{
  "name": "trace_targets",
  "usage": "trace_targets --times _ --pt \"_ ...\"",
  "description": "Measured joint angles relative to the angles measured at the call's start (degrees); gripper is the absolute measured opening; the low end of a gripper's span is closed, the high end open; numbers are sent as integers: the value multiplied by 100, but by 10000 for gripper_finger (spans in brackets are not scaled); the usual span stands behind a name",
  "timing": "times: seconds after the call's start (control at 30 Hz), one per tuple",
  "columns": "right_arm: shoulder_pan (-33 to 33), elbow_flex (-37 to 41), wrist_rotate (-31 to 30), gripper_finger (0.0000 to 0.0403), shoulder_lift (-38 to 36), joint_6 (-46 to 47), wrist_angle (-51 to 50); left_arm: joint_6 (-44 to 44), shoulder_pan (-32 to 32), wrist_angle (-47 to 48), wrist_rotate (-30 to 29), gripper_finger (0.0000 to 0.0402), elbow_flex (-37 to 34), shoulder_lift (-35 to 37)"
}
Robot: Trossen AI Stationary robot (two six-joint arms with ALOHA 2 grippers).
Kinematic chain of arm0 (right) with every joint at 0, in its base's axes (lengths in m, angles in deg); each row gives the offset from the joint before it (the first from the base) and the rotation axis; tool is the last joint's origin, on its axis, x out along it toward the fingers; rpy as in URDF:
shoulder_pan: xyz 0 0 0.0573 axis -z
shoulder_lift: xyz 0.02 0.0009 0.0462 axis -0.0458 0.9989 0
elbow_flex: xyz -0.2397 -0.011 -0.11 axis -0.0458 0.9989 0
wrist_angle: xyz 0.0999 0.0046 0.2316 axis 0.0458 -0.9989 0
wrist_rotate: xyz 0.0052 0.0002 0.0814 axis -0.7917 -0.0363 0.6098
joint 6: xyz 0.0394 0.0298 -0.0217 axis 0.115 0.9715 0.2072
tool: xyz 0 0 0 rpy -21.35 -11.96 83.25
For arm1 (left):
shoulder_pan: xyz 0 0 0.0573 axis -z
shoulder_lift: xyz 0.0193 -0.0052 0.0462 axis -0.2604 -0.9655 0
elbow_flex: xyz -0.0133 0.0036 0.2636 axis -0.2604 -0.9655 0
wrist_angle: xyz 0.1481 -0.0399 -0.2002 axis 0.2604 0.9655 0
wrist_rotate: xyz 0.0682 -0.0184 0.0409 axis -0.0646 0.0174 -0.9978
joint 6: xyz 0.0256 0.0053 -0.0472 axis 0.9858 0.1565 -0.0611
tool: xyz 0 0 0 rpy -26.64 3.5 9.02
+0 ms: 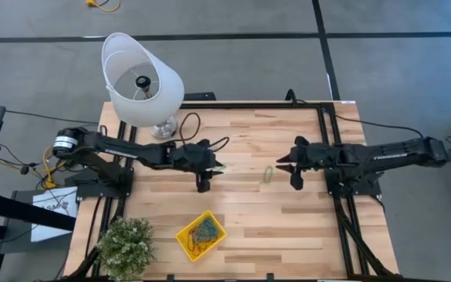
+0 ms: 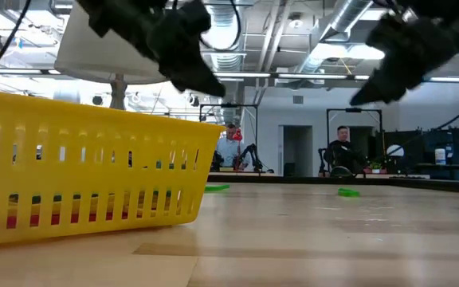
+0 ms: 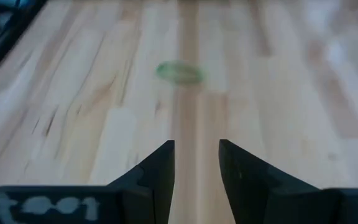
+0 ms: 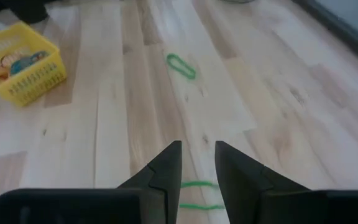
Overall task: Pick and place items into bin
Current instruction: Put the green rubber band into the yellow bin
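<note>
Two green rubber-band loops lie flat on the wooden table: one (image 1: 268,174) between the arms, just ahead of my right gripper (image 1: 283,165), the other (image 4: 181,65) nearer my left gripper (image 1: 212,164). Both grippers hover above the table, tilted down toward each other, open, with nothing between their fingers. The left wrist view shows a green band (image 3: 179,73) ahead of the left gripper (image 3: 196,155). In the right wrist view a green band (image 4: 197,193) shows right below the right gripper (image 4: 197,155). The yellow bin (image 1: 192,223) stands near the front edge with several coloured bands inside.
A white lampshade (image 1: 142,78) on its stand sits at the far left corner, with black cables (image 1: 202,125) beside it. A green potted plant (image 1: 125,244) stands at the near left corner. Black frame rails (image 1: 327,157) run along the right side. Two people (image 2: 341,147) sit in the room beyond.
</note>
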Motion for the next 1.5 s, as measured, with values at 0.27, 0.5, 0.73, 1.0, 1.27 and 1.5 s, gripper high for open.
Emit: trace_targets --times 0.27,0.5,0.73,1.0,1.27,1.5 --pt "-47 333 -33 91 11 -2 371 -530 -66 274 -491 116 -33 -946" --pt "-47 336 -48 91 160 -56 856 -939 -149 29 -603 116 -37 -1693" --pt "-47 334 -64 91 331 -54 1019 -1320 -290 152 -785 116 -35 -1714" --pt "-47 336 -62 91 666 -54 1011 -1759 -204 157 -807 116 -28 -1965" --pt "-47 334 -60 91 1032 -57 1041 -1927 -143 24 -1178 84 -15 -2138" --pt "16 334 -88 91 1259 -176 1374 -1955 -119 -111 -1276 7 -26 -2145"
